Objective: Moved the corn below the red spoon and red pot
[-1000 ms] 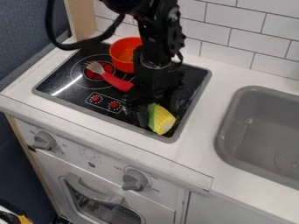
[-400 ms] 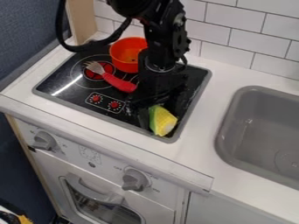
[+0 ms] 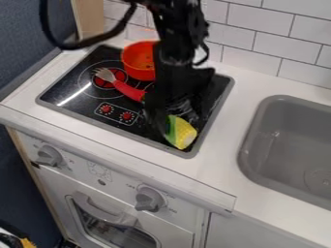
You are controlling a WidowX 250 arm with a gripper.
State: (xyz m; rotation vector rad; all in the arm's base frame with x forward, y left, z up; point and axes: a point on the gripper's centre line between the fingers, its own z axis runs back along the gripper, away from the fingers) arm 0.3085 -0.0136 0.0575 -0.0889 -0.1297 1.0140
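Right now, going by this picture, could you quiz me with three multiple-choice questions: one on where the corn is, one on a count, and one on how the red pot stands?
1. Where is the corn?
A) In the sink
B) At the near right corner of the black stovetop
C) On the floor

2. How many red dials are on the stovetop's small control panel?
A) Two
B) Four
C) Six

3. How does the pot stand?
A) Upside down
B) On its side
C) Upright

Right letters:
1: B, its yellow kernels show just inside that corner's grey edge.
2: A, one red dial sits on each side of the panel.
3: C, its round opening faces up and you can see inside.
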